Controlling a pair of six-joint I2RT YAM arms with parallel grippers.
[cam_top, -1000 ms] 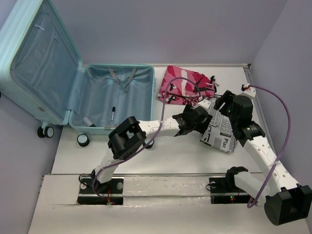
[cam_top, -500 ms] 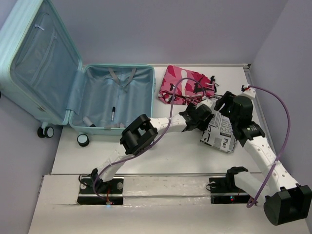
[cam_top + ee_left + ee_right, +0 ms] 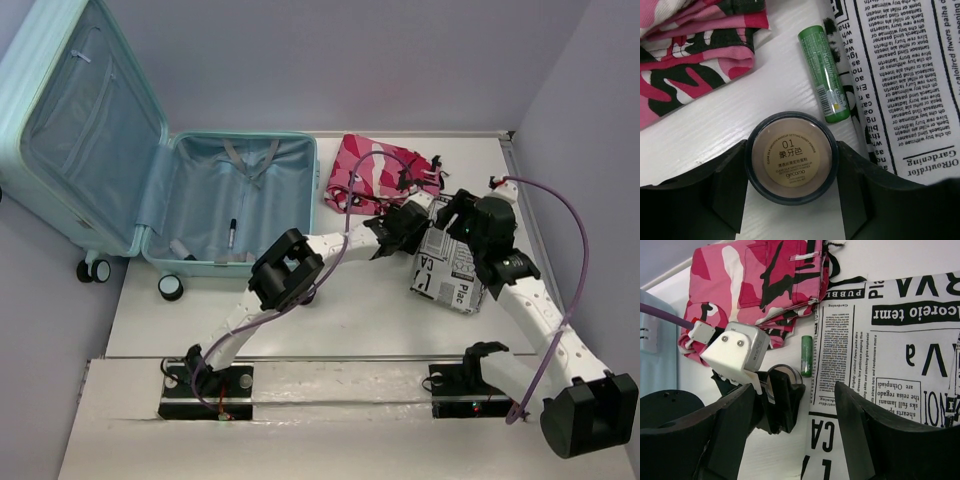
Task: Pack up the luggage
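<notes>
— Starting big: the luggage [image 3: 200,195] lies open at ten o'clock on the table [image 3: 350,310], lid propped up. Where's the work?
— Two o'clock. Newsprint cloth [image 3: 455,275], with the pink camo bundle [image 3: 375,175] at its eleven. The right gripper [image 3: 794,405] hovers over the cloth, jaws wide, nothing in them.
— And the left gripper [image 3: 792,150]?
— Down on a round powder jar [image 3: 791,170], one finger against each side. The jar sits on the table. The hold looks centred.
— Hazards?
— Green tube [image 3: 824,75] just beside the jar at one o'clock, with the cloth edge touching it. My read: firm up on the jar's widest part and rise straight before any sideways travel, so neither gets dragged. Then swing to ten o'clock and set it flat, low in the base shell. The right arm should keep off that path.
</notes>
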